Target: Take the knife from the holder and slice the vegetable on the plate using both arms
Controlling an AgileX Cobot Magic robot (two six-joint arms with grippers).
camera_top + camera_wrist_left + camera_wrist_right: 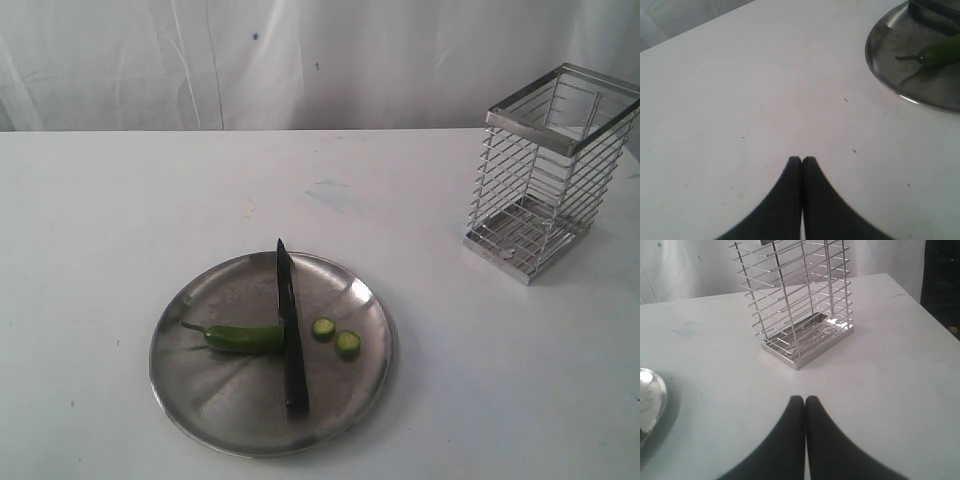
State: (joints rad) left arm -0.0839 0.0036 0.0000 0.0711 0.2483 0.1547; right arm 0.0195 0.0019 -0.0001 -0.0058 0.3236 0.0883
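The steel plate lies near the front of the table. The black knife rests flat across it, tip pointing away. A green chili lies left of the blade, and two cut green slices lie right of it. The empty wire holder stands at the back right. Neither arm shows in the exterior view. My left gripper is shut with nothing in it, over bare table beside the plate and chili. My right gripper is shut and empty, short of the holder.
A white table carries everything, with a white curtain behind it. The plate's rim shows at the edge of the right wrist view. The table's far corner lies just beyond the holder.
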